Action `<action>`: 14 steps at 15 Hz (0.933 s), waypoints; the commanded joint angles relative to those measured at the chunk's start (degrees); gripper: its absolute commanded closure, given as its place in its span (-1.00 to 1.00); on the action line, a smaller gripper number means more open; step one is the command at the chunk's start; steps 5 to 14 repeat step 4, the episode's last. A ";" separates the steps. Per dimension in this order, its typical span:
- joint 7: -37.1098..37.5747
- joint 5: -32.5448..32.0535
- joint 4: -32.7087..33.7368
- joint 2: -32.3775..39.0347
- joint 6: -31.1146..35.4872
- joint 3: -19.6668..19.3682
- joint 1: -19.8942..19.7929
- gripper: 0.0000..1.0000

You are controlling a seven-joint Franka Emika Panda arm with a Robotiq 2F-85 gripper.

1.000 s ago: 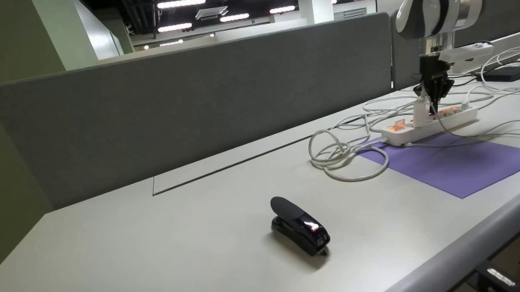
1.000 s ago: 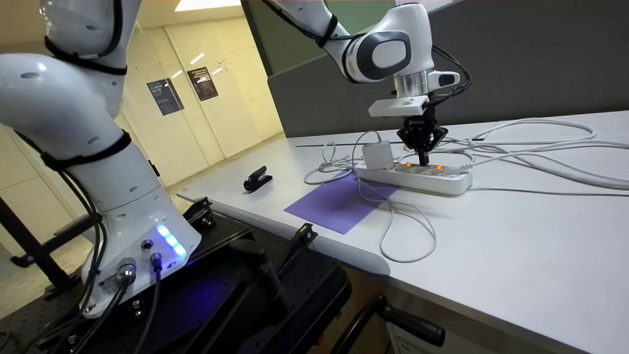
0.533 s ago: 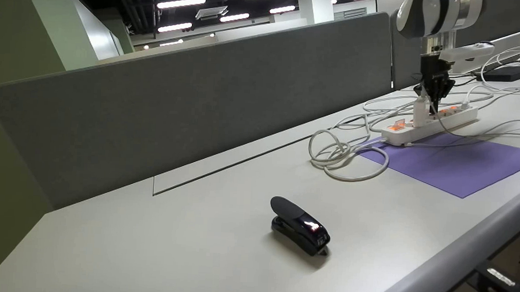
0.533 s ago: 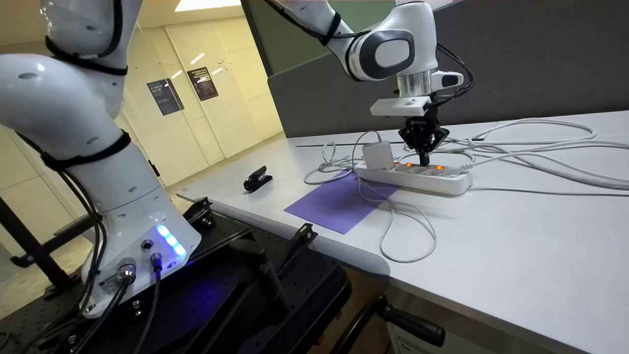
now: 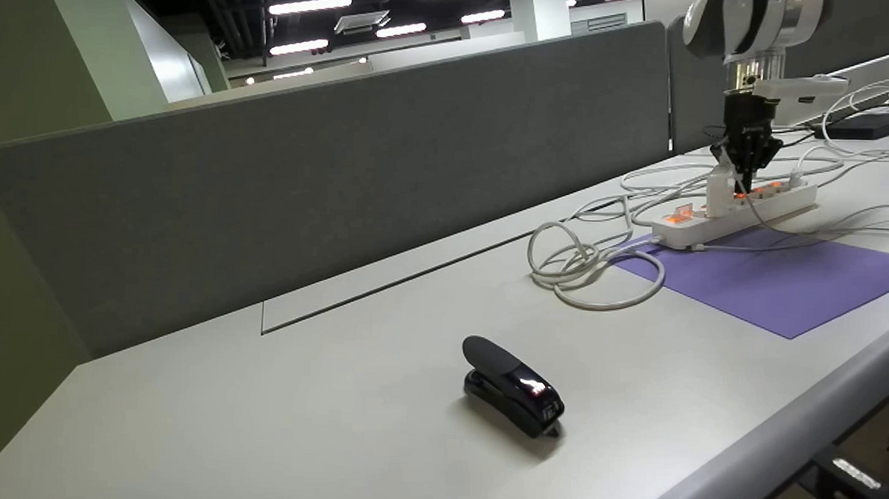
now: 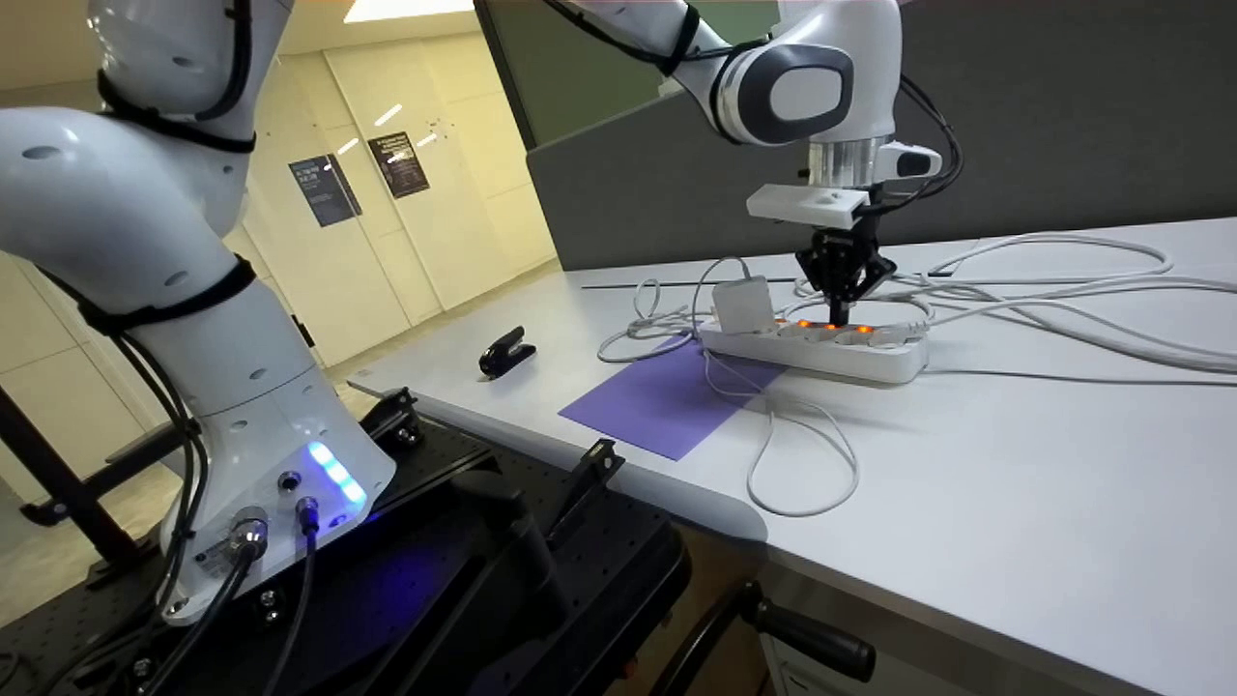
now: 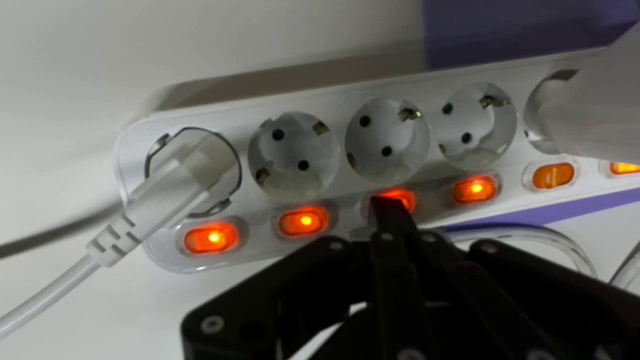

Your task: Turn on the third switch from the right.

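A white power strip (image 5: 765, 212) with a row of orange rocker switches lies on the table, also seen in an exterior view (image 6: 821, 359) and the wrist view (image 7: 330, 102). My black gripper (image 7: 395, 205) points down with its fingers shut together and empty. Its tips are over the third switch (image 7: 406, 196) from the cable-plug end and cover part of it; this switch glows orange. Lit switches flank it on both sides (image 7: 302, 220) (image 7: 475, 189). A farther switch (image 7: 552, 175) looks unlit. Both exterior views show the gripper (image 5: 743, 189) (image 6: 839, 317) at the strip's top; contact is unclear.
A white charger (image 6: 744, 306) stands in the strip beside the gripper. A white plug (image 7: 175, 180) fills the end socket. Loose cables (image 5: 579, 263) lie behind and around. A purple sheet (image 6: 667, 396), a black stapler (image 5: 513, 387) and a grey partition (image 5: 342, 177) are also there.
My arm has shifted, moving the gripper slightly right in both exterior views. An orange glow now shows at the switch by my fingertips, where none showed before.
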 commanded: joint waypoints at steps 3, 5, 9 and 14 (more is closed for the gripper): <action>0.64 0.36 1.20 1.03 -1.98 -0.78 0.24 1.00; 0.07 0.62 0.49 0.35 -1.72 -0.47 0.01 1.00; 0.07 0.62 0.49 0.35 -1.72 -0.47 0.01 1.00; 0.07 0.62 0.49 0.35 -1.72 -0.47 0.01 1.00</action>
